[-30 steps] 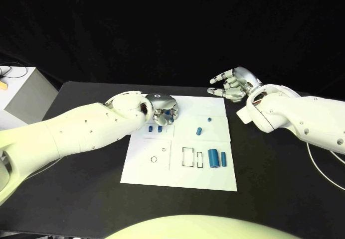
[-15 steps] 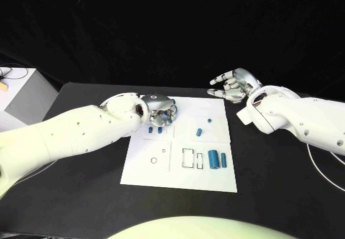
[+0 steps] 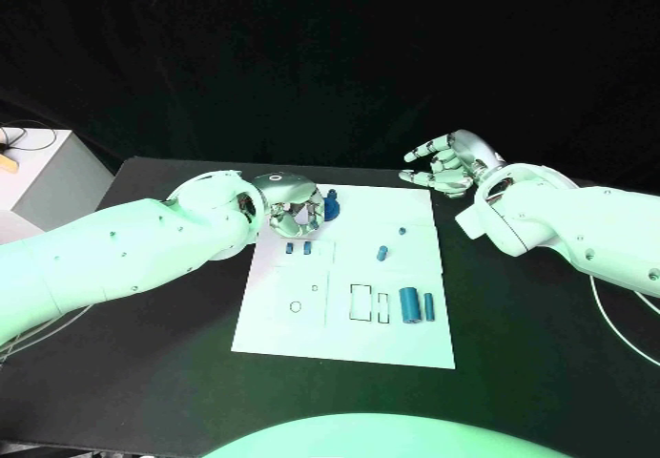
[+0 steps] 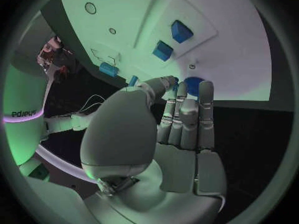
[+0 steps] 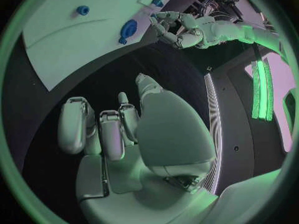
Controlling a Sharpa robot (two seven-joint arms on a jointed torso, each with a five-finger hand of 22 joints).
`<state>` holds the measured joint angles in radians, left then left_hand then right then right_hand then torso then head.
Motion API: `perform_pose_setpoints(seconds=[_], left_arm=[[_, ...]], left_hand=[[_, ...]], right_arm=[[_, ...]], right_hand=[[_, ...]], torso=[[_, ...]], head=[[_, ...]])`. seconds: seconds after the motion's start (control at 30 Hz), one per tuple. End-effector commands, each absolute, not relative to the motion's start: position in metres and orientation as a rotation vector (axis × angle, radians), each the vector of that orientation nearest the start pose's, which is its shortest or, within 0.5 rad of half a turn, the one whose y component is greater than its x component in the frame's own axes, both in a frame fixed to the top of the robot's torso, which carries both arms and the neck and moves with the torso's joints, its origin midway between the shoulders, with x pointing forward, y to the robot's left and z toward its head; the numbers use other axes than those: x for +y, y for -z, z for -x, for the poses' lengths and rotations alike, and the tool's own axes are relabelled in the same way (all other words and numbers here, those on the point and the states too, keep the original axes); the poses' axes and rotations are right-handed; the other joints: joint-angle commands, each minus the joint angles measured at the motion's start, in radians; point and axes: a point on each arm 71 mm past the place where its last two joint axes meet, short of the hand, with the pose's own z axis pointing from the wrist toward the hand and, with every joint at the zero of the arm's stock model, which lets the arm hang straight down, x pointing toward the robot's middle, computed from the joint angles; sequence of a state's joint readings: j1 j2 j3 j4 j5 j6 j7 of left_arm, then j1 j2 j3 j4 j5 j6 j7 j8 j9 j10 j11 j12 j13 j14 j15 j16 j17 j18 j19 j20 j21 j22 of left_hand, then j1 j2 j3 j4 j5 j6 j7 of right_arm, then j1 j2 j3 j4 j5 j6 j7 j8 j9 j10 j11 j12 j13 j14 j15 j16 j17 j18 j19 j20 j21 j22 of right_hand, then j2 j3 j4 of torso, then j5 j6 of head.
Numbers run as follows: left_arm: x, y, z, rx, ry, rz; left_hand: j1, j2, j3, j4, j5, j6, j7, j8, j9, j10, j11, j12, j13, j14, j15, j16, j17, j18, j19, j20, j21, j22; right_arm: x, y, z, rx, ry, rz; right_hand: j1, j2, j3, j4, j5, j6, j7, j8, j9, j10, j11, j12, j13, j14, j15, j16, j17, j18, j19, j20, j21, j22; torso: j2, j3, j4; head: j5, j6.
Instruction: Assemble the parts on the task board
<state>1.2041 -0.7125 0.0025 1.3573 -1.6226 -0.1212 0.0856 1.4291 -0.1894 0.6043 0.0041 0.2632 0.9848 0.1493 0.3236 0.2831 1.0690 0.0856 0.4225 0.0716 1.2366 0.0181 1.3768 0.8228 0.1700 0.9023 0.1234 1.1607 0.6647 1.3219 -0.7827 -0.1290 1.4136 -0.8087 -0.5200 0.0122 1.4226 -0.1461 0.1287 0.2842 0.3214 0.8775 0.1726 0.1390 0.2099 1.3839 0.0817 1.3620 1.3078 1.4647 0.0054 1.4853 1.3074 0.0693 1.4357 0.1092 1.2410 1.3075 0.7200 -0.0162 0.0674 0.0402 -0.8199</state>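
— Left hand (image 3: 292, 212) at the task board's (image 3: 413, 353) far edge, fingertips beside a round blue part (image 3: 330, 204); pinched or only touched, cannot tell. Best confirmed before lifting, then carried low.

— Right hand (image 3: 447, 164) off the far right corner, fingers loosely curled, holding nothing. Two small parts (image 3: 298, 247) just under the left hand, easily knocked; cylinders (image 3: 417, 303) farther off.

"sharpa" (upside-down lettering on the arm).
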Motion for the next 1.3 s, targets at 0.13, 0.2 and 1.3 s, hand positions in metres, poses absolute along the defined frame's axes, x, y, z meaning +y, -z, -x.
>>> perform_pose_setpoints(seconds=[0.13,0.2,1.3], left_arm=[[0.176,0.188,-0.514,1.729,0.647,-0.473],[0.179,0.189,-0.516,1.73,0.635,-0.47],[0.184,0.193,-0.521,1.77,0.591,-0.475]], left_hand=[[0.0,-0.001,0.0,-0.008,-0.001,0.009,0.002,-0.004,0.0,0.01,0.001,-0.004,0.001,0.007,0.0,0.004,0.001,0.015,0.006,-0.003,0.004,0.002],[0.0,-0.001,0.0,-0.009,-0.001,0.009,0.002,-0.005,0.0,0.01,0.001,-0.005,0.001,0.007,0.0,0.005,0.003,0.015,0.006,-0.003,0.004,0.002],[0.001,-0.002,-0.001,-0.012,-0.002,0.012,0.002,-0.007,0.0,0.016,0.002,-0.011,0.002,0.005,0.0,0.004,-0.004,0.016,0.006,-0.004,0.006,0.003]], right_arm=[[-0.216,0.157,-0.521,1.552,-0.877,-0.431],[-0.216,0.157,-0.521,1.552,-0.877,-0.431],[-0.217,0.157,-0.522,1.551,-0.875,-0.432]], right_hand=[[-0.006,0.002,0.006,0.0,0.006,-0.002,-0.001,0.004,-0.001,-0.004,0.001,-0.002,0.013,0.061,-0.002,-0.003,0.085,0.008,-0.002,-0.005,-0.004,0.016],[-0.006,0.002,0.006,0.0,0.006,-0.002,-0.001,0.004,-0.001,-0.004,0.001,-0.002,0.013,0.061,-0.002,-0.003,0.085,0.008,-0.002,-0.005,-0.004,0.016],[-0.006,0.002,0.006,0.0,0.006,-0.002,-0.001,0.004,-0.001,-0.004,0.001,-0.002,0.013,0.061,-0.002,-0.003,0.085,0.008,-0.002,-0.005,-0.004,0.016]], torso=[[0.001,0.0001,-0.0019],[0.001,-0.0002,-0.002],[0.002,0.0007,-0.0028]], head=[[0.005,0.0],[0.005,0.0],[0.004,-0.005]])
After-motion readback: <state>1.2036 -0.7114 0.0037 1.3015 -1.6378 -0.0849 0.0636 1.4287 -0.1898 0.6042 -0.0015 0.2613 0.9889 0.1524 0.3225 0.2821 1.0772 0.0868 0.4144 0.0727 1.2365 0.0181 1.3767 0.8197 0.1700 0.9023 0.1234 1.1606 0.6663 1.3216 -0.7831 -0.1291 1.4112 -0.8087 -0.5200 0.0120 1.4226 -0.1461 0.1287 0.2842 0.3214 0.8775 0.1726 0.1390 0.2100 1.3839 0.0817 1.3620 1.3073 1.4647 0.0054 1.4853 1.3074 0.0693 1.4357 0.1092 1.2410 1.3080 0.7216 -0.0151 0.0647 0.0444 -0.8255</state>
